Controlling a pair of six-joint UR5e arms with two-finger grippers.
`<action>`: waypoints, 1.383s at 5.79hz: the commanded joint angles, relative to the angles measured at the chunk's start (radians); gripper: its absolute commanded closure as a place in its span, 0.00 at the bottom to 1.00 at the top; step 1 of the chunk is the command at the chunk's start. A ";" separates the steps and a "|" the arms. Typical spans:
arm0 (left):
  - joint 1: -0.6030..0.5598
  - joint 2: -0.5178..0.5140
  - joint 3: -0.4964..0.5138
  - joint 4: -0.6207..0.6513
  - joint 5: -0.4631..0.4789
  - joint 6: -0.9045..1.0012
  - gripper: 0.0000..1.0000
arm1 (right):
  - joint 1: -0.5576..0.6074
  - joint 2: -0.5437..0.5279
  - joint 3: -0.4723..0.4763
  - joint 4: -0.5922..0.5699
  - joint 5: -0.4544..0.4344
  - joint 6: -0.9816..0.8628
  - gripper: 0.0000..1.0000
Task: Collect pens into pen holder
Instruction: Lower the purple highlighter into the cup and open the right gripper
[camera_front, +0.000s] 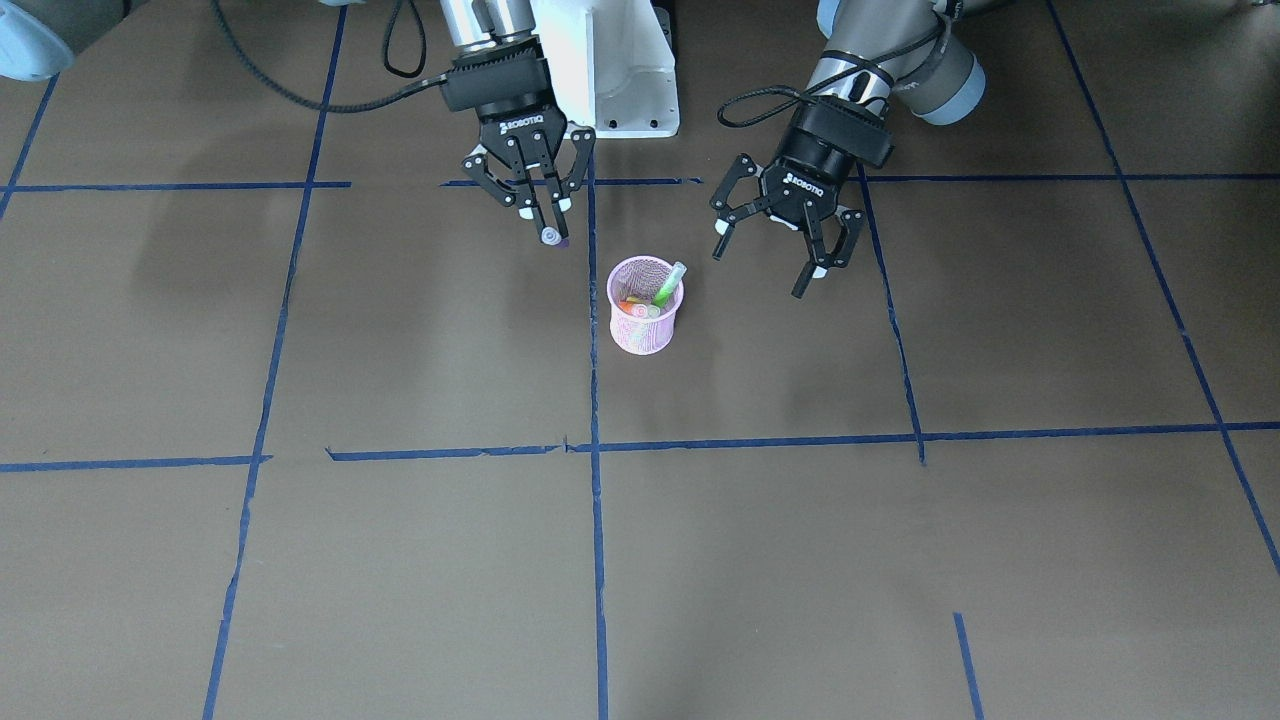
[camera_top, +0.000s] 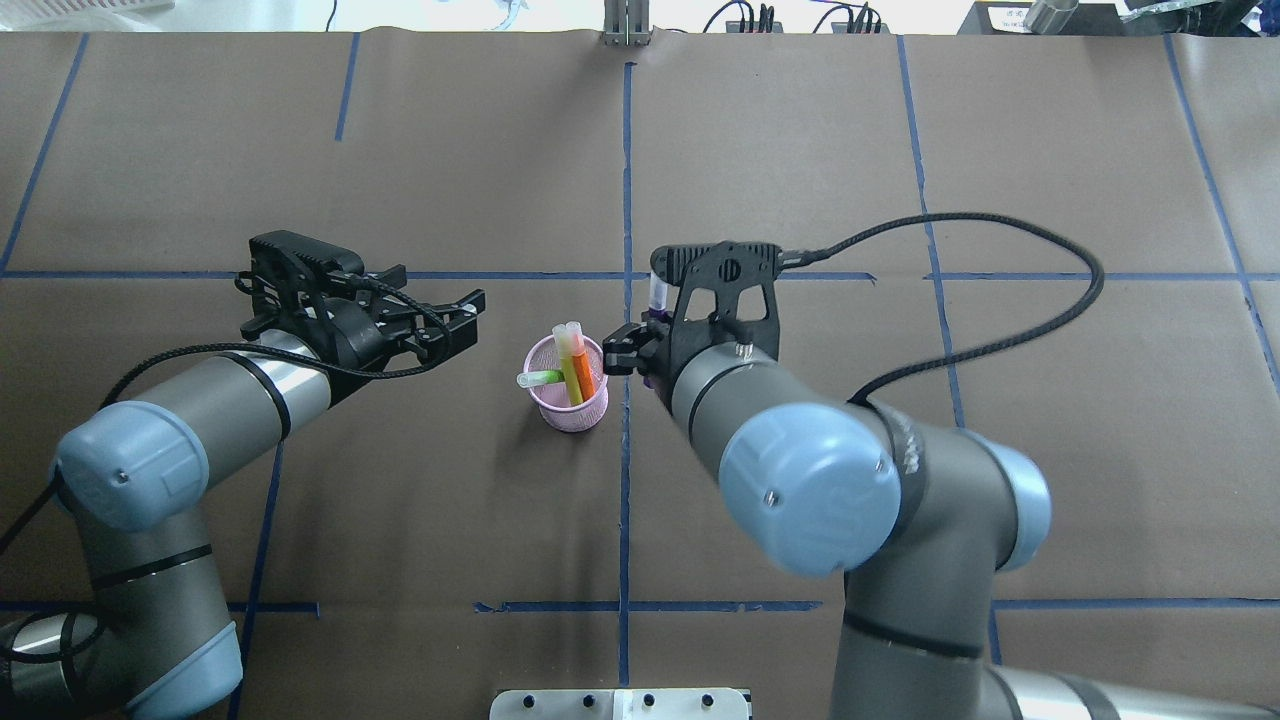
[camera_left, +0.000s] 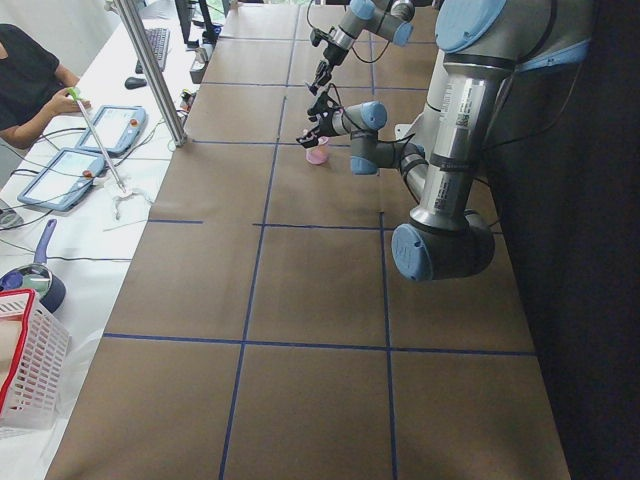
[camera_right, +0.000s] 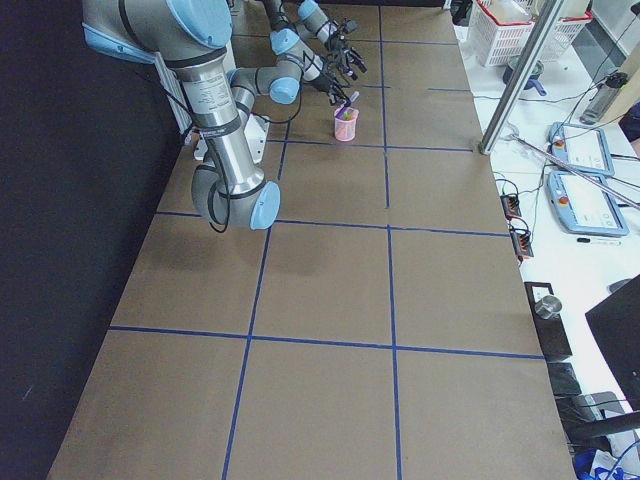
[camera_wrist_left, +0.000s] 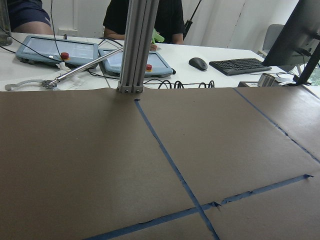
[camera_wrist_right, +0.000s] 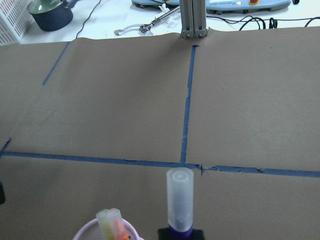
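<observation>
The pink mesh pen holder (camera_front: 645, 318) stands upright at the table's middle (camera_top: 568, 408). An orange pen (camera_top: 584, 372), a bright green pen (camera_top: 540, 379) and a yellowish one (camera_top: 567, 365) stand in it. My right gripper (camera_front: 547, 225) is shut on the purple pen (camera_front: 551, 237) and holds it tilted, just beside the cup's rim on the robot's right. The pen's whitish cap shows in the right wrist view (camera_wrist_right: 180, 200). My left gripper (camera_front: 760, 272) is open and empty, on the cup's other side (camera_top: 470, 320). The left wrist view shows no fingers.
The white robot base (camera_front: 620, 70) stands behind the cup. Blue tape lines (camera_front: 594, 400) cross the brown table. An aluminium post (camera_wrist_left: 137, 45) stands at the far edge. Beyond it are tablets (camera_wrist_left: 55, 50) and seated people.
</observation>
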 joint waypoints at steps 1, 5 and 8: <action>-0.065 0.052 0.006 0.002 -0.080 0.001 0.00 | -0.087 0.011 -0.031 0.081 -0.166 0.057 1.00; -0.073 0.057 0.010 0.003 -0.093 0.001 0.00 | -0.087 0.074 -0.219 0.245 -0.253 0.054 1.00; -0.073 0.057 0.016 0.002 -0.093 0.001 0.00 | -0.078 0.075 -0.252 0.245 -0.253 0.046 1.00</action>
